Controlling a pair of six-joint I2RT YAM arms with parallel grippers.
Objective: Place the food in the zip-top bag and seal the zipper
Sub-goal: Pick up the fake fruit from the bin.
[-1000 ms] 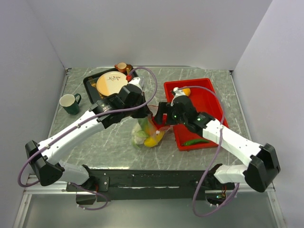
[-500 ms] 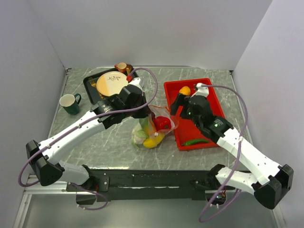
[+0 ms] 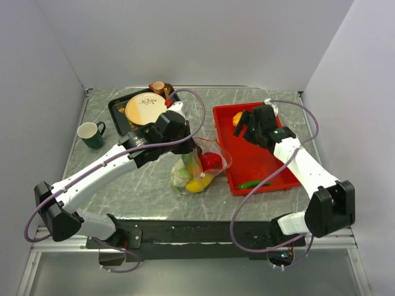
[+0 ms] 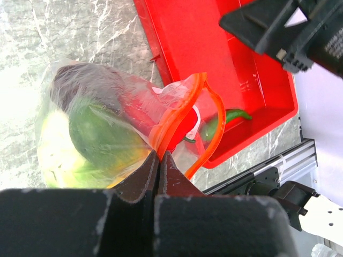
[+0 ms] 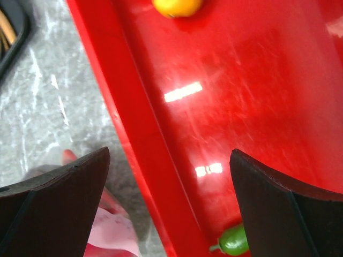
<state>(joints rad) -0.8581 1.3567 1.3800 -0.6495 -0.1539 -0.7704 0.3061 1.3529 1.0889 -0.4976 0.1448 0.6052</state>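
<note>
**Left wrist view: bag pinched at the rim, orange looks like the next pick**

Nearest the lens, the left gripper [image 4: 159, 159] is pressing its jaws together on the zipper [image 4: 179, 112]. It is holding the bag [image 4: 96, 126] up by its mouth, and the orange-red strip is looping open towards the tray [image 4: 214, 59]. Inside the bag, yellow, green, dark purple and red pieces are crowding together. Just past it, the chili [image 4: 228, 116] is lying at the tray's near end. Further on, the right gripper [image 5: 169, 153] is hovering over the tray floor, jaws spread wide with nothing between them. The orange [image 5: 177, 5] is sitting at the far end, ahead of the fingers, and that, I'd say, is the target. It's round and likely to roll, so the fingers should be coming straight down either side of its middle and closing gently. The left pinch, meanwhile, needs to be holding that mouth high and gaping, facing the tray.
</note>
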